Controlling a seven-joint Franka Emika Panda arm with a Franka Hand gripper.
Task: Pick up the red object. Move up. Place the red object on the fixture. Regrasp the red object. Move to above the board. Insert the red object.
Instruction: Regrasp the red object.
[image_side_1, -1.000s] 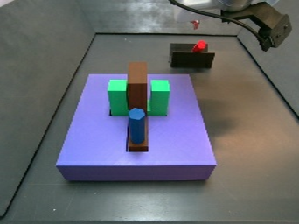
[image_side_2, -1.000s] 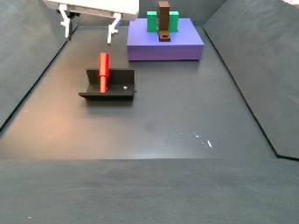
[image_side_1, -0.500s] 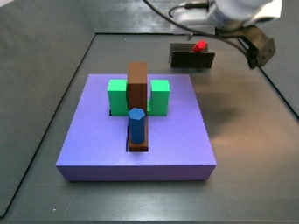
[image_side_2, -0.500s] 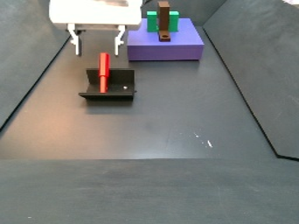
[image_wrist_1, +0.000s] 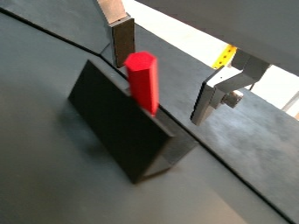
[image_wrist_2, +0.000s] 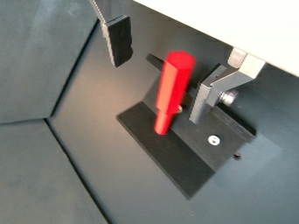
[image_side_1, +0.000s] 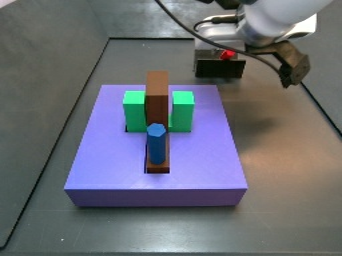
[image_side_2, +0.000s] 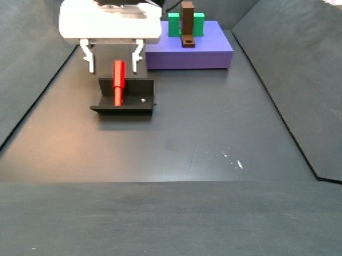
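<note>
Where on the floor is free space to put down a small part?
The dark floor between the fixture and the near edge is bare. It is crowded at the fixture, where the open end effector straddles the red peg.

Gripper (image_wrist_2: 167, 54) over matt fixture (image_wrist_2: 193, 157); glossy red object (image_wrist_2: 173, 87).

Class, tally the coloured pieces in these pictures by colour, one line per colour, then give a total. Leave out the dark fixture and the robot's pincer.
Red: 1, the red object leaning on the fixture, below the open pincer
Blue: 1, the hexagonal peg
Green: 2, the blocks
Brown: 1, the upright bar
Purple-blue: 1, the board
Total: 6
</note>
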